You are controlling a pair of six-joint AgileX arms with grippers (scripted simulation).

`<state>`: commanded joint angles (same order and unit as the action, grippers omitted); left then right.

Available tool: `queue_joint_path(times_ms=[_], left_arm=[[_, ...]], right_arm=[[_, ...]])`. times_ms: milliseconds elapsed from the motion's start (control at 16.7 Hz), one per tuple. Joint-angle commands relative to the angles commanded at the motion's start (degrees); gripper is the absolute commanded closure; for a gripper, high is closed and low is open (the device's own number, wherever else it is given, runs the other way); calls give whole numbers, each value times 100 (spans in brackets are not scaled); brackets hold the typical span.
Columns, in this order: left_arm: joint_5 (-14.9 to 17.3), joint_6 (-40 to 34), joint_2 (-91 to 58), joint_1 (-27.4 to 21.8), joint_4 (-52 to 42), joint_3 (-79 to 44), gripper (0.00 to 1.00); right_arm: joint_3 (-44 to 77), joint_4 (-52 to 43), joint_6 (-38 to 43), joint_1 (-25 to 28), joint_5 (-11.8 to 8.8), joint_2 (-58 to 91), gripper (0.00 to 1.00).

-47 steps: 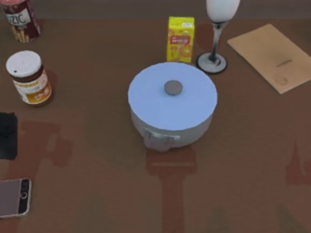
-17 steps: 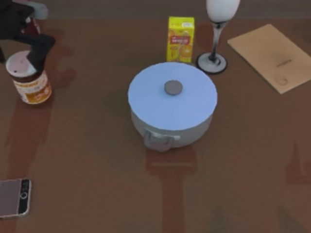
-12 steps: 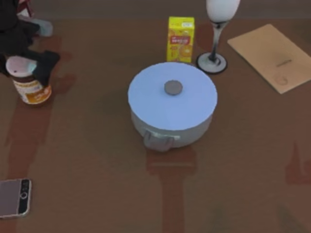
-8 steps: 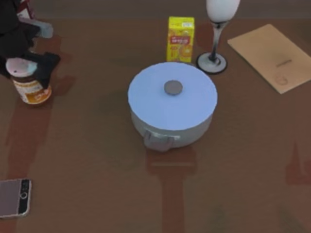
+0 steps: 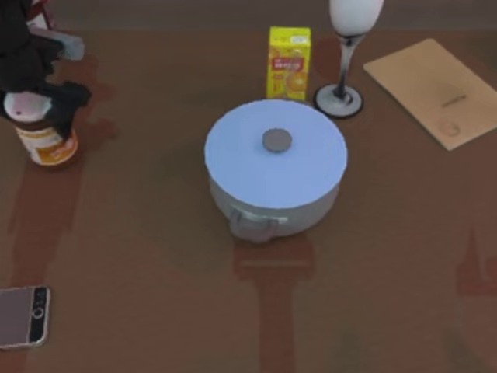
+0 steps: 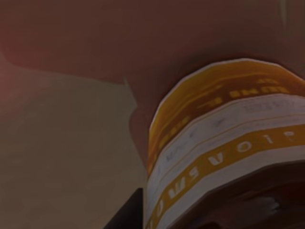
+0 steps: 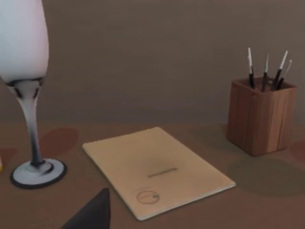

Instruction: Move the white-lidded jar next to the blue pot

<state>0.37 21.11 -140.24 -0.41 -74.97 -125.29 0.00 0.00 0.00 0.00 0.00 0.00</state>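
A: White-lidded jar (image 5: pixel 40 128) sits far left on the surface (image 5: pixel 155 264), well apart from the blue pot (image 5: pixel 276 167) in the middle. Left gripper (image 5: pixel 39 101) is over the lid, a dark finger on each side of the jar's top.

B: Change from before?

A: About three seconds back the jar stood ungripped with the left gripper just below it at the left edge of the top view. The left arm has come in and dropped onto it, and in the last half second the jaws have drawn in against the lid sides. The jar has also shifted a touch further left and up in the top view, so it looks pinched now, maybe just starting to lift. My read: grasp done, carry to the pot not begun.

B: Left wrist?

A: Jar label (image 6: pixel 224 143) fills the view, very close, which fits a grip. A dark fingertip shows at the bottom edge there.

B: Right arm?

A: Not in the top view. Only a dark tip shows at the edge of its wrist view, so I can't tell its jaws. That view shows the notebook (image 7: pixel 157 169), wine glass (image 7: pixel 28 95) and pen holder (image 7: pixel 259 117).

B: Hidden bits?

A: Most of the lid is under the gripper. Whether the jar base is clear of the surface, can't tell. Phone (image 5: pixel 22 315) is cut off at the left edge. Yellow carton (image 5: pixel 289 64) stands behind the pot.
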Motion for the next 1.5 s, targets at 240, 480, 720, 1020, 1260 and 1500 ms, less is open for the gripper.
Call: queue_joint_path(times_ms=[240, 480, 720, 1020, 1260, 1500], left_arm=[[0, 0, 0, 0, 0, 0, 83], [0, 0, 0, 0, 0, 0, 100], [0, 0, 0, 0, 0, 0, 100], [-6, 2, 89, -3, -21, 87, 100], [-30, -1, 989, 47, -200, 801, 100], [-31, 11, 2282, 103, -454, 1715, 100]], right_arm=[[0, 0, 0, 0, 0, 0, 0], [0, 0, 0, 0, 0, 0, 0], [0, 0, 0, 0, 0, 0, 0], [0, 0, 0, 0, 0, 0, 0], [0, 0, 0, 0, 0, 0, 0], [0, 0, 0, 0, 0, 0, 0]])
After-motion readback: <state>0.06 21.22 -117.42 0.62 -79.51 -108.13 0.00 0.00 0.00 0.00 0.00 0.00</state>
